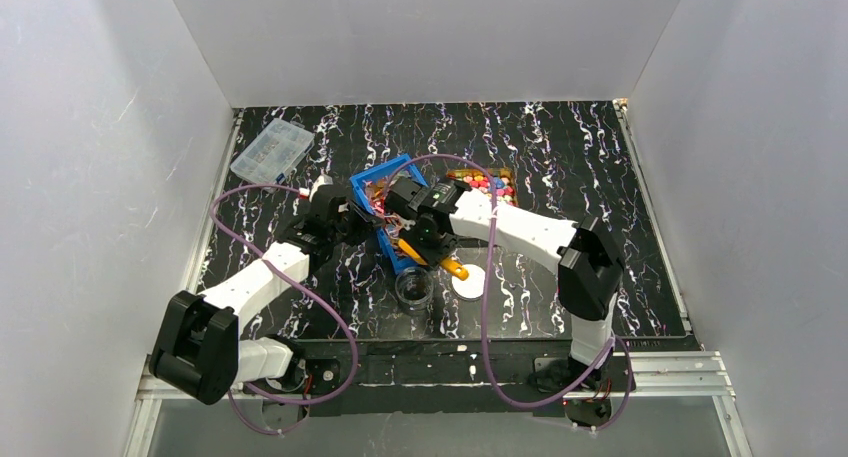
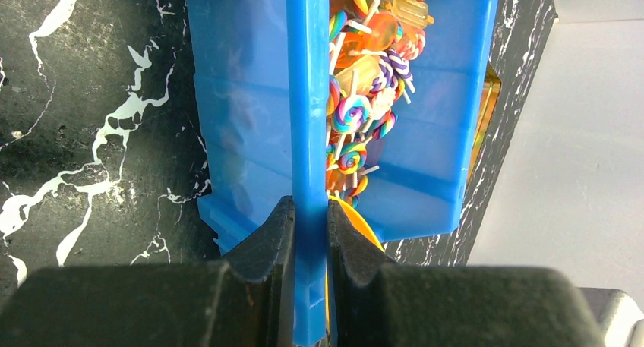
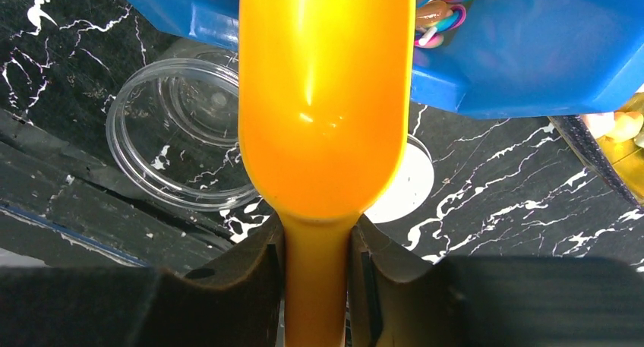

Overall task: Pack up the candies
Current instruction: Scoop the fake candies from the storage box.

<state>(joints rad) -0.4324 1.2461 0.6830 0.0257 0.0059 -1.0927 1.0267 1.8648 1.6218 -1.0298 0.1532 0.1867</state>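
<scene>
A blue bin (image 1: 385, 189) at the table's middle holds swirled lollipop candies (image 2: 351, 115) heaped against its left side. My left gripper (image 2: 310, 233) is shut on the bin's upright side wall, one finger on each face. My right gripper (image 3: 317, 248) is shut on the handle of the orange scoop (image 3: 326, 96). The scoop's bowl points at the blue bin (image 3: 531, 58), and its front end is hidden at the bin's edge. More candies (image 1: 490, 185), pink and mixed colours, lie in a flat tray right of the bin.
An open clear round jar (image 3: 163, 134) stands on the table left of the scoop, seen in the top view as the jar (image 1: 413, 289). A white round lid (image 1: 467, 282) lies beside it. A clear compartment box (image 1: 272, 149) sits at the back left.
</scene>
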